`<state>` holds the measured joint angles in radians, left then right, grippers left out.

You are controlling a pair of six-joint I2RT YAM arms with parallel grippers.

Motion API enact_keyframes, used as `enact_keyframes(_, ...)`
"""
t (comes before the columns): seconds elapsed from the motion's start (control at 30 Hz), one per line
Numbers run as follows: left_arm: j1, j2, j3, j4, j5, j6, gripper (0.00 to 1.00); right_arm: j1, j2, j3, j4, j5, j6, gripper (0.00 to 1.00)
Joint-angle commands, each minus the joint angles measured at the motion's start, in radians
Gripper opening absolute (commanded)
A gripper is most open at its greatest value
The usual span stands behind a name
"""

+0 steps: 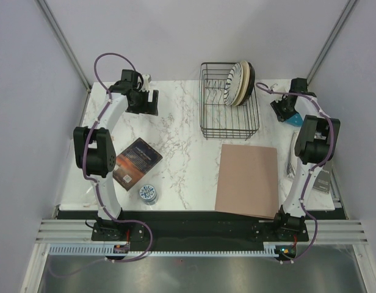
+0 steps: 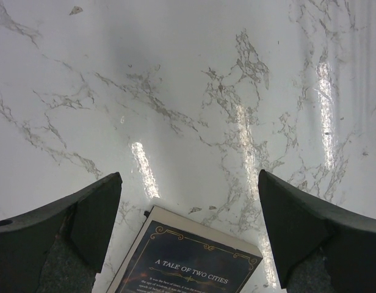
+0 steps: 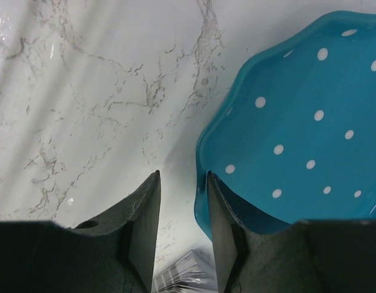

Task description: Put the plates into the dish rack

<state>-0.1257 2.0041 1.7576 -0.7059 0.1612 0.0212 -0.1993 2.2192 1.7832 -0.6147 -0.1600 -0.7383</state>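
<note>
Near edge of the marble surface (image 1: 182, 128): a small patterned cup (image 1: 148, 193) and a dark book (image 1: 137, 162) on the left, a brown mat (image 1: 248, 180) on the right. Left gripper (image 2: 189, 177): released, jaws spread wide, hovering over bare marble toward the far left corner. Right gripper (image 3: 183, 175): jaws narrowly parted at the rim of the teal dotted plate (image 3: 298, 122), which lies near the far right corner; whether the rim is pinched cannot be told. Far edge: dish rack (image 1: 229, 135), with three plates (image 1: 241, 83) standing on edge at its far right corner.
</note>
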Motion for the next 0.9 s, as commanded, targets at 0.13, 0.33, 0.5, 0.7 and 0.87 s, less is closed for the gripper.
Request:
enact_keyframes(0.13,0.001,0.045,0.017,0.002,-0.049,0.065,1.0,-0.003,0.027,-0.013,0.093,0.028,-0.032,0.26)
enact_keyframes(0.33,0.001,0.028,-0.003,0.005,-0.063,0.075,1.0,-0.002,0.022,-0.077,0.156,0.128,-0.038,0.21)
enact_keyframes(0.5,0.001,0.002,-0.03,0.008,-0.054,0.074,1.0,-0.003,0.025,-0.137,0.197,0.129,-0.046,0.2)
enact_keyframes(0.7,0.001,-0.045,-0.067,0.013,-0.066,0.088,1.0,-0.003,-0.015,-0.178,0.228,0.116,-0.035,0.0)
enact_keyframes(0.87,0.001,-0.068,-0.078,0.025,-0.069,0.088,1.0,-0.003,-0.15,-0.278,0.267,0.093,-0.072,0.0)
